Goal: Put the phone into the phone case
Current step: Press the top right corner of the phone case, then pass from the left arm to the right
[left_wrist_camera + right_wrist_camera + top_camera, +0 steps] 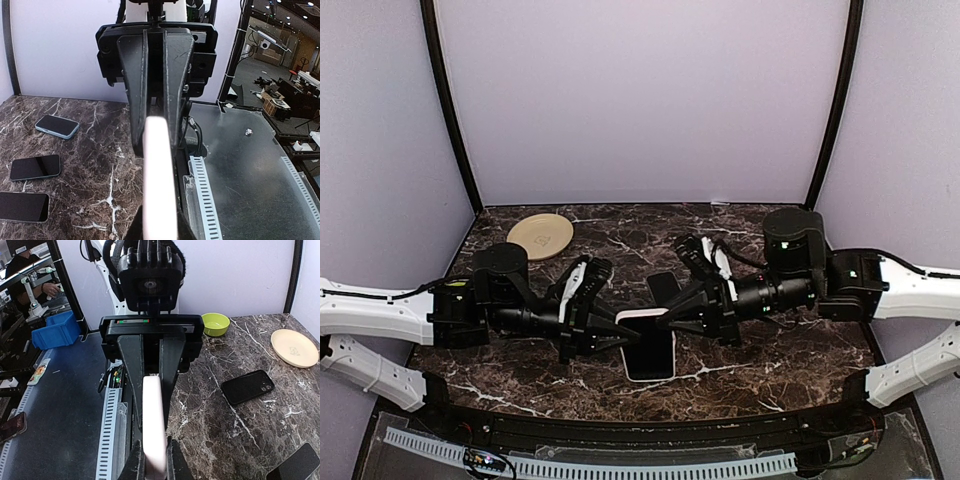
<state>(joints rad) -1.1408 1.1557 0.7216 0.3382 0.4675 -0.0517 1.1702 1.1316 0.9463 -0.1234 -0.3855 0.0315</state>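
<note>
The flat white phone case [642, 314], its top edge lying left-to-right, is clamped at opposite ends by the left pincer [618, 329] and the right pincer [669, 312].

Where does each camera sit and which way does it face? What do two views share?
Top: above, behind the bases, facing down on the table; both arms show, left gripper and right gripper pinching the case.
Left wrist: on the left arm, facing the right gripper along the case; own fingertips below.
Right wrist: mirrored, facing the left gripper; own fingers below.
Top and right wrist share the plate.
</note>
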